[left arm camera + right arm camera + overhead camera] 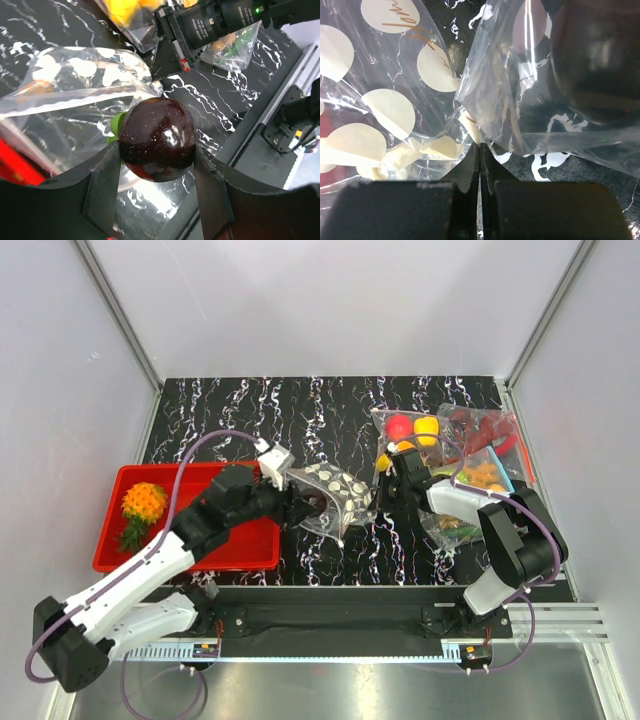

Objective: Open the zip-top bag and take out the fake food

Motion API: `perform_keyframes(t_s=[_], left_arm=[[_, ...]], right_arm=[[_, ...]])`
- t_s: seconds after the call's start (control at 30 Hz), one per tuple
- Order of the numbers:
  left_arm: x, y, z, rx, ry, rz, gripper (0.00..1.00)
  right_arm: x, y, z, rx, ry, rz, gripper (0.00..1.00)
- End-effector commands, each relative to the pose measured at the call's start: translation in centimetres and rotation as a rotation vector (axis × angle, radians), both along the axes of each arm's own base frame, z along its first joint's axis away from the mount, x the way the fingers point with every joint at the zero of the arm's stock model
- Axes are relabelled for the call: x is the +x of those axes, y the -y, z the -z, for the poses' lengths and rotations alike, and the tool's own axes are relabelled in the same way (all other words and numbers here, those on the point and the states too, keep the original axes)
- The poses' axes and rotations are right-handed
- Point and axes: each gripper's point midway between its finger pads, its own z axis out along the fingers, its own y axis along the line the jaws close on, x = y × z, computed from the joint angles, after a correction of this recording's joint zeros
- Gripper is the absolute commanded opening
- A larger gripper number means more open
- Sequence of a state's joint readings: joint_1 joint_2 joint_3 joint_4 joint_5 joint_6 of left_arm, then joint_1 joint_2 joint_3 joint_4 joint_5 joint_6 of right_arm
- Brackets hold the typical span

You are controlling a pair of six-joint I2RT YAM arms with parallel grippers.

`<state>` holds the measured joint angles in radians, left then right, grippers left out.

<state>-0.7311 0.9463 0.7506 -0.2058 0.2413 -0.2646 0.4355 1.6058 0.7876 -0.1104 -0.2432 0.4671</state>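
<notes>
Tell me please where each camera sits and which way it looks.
Top: above and behind the robot, looking down on the table; left arm and right arm show.
Left wrist: looks along the left gripper, shut on the dark fruit, toward the bag.
Right wrist: looks along the right gripper, shut on the bag.
All three share the bag and the dark fruit.

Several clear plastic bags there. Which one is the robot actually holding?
The white-dotted bag in the middle: the right gripper pinches its edge in its jaws. The other bags lie farther right.
</notes>
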Motion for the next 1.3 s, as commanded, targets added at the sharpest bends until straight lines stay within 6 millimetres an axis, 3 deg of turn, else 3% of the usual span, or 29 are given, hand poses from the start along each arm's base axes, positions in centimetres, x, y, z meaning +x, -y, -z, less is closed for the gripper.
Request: perform_keyframes(t_s=[0.0,0.23,0.4,0.6,0.93,0.97,1.03,1.2,1.23,1.27], left_arm=[[-0.8,-2.2,-1.1,-0.031,-0.037,-0.039,0.31],[0.8,-9.0,-0.4,-0.012,-0.073,-0.35,0.31],[1.1,-12.2,2.4,0.086,-0.123,-0.532,0.36],[0.9,-14.8,5.0,0.214,-0.178,-0.641,0.42],[0.6,-15.1,6.3,0.259,-0.22,-0.649,0.5],[0.6,-15.0,6.4,0.26,-0.222,-0.649,0.53],[0.7,-15.0,6.5,0.262,-0.226,-0.648,0.69],[0.6,-15.0,6.3,0.255,-0.22,-0.646,0.86],[0.6,-15.0,6.3,0.256,-0.219,-0.646,0.96],[0.6,-15.0,6.3,0.255,-0.218,-0.647,0.98]], right_arm=[[1.8,-0.1,-2.0,-0.003,0.078,0.009,0.0],[1.9,-0.2,-2.0,0.005,0.078,0.004,0.0],[2.2,-0.4,-2.1,0.013,0.083,-0.002,0.0],[2.3,-0.5,-2.3,0.011,0.086,-0.004,0.0],[2.4,-0.6,-2.2,0.012,0.082,-0.004,0.0],[2.4,-0.6,-2.2,0.011,0.083,-0.005,0.0],[2.5,-0.5,-2.4,0.008,0.088,-0.002,0.0],[2.6,-0.5,-2.5,0.007,0.089,-0.002,0.0],[2.7,-0.6,-2.6,0.007,0.092,-0.003,0.0],[2.7,-0.5,-2.6,0.007,0.092,-0.001,0.0]])
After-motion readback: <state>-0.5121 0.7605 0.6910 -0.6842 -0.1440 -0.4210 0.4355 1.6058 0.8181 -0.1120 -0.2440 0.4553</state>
